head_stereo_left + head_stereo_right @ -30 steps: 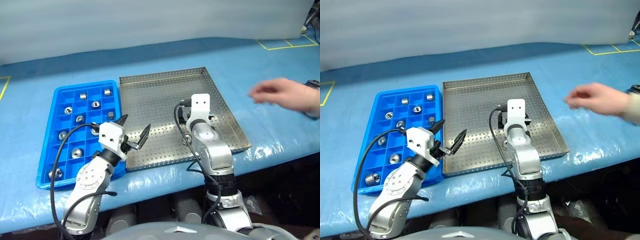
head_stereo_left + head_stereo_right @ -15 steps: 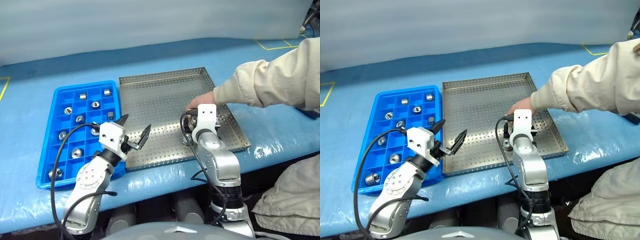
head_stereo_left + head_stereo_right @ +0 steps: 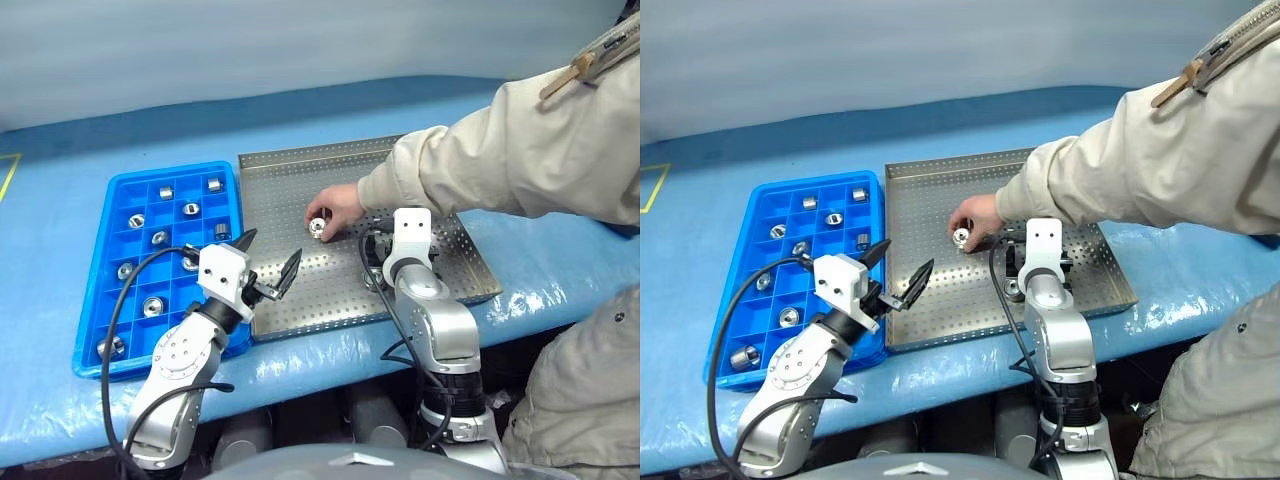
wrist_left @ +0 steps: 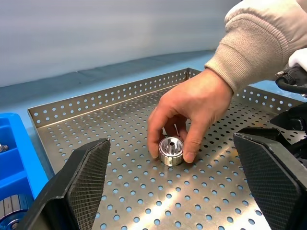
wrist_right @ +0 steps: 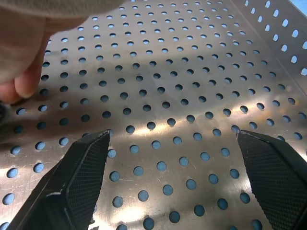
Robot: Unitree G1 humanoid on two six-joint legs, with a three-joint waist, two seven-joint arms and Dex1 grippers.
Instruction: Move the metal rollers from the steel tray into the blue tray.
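The steel tray (image 3: 290, 200) lies mid-table, with the blue tray (image 3: 175, 170) at its left. Several metal rollers (image 3: 191, 209) sit in the blue tray's compartments. A person's hand (image 3: 342, 203) pinches one more roller (image 4: 171, 150) upright on the steel tray's floor near its middle. My left gripper (image 3: 272, 248) hovers open over the steel tray's near left corner and points at that roller, which is well beyond its fingers (image 4: 86, 182). My right gripper (image 5: 172, 139) is open low over the tray's right half, with bare perforated floor between its fingers.
The person's beige sleeve (image 3: 470, 170) stretches from the right across the steel tray's far right part, just beyond my right wrist (image 3: 411, 231). Blue sheeting covers the table (image 3: 300, 110). The table's front edge runs close below both trays.
The person's hand has come in from the right, reached across the steel tray and now holds a roller at its middle. My right gripper drew back slightly. The left gripper stayed still.
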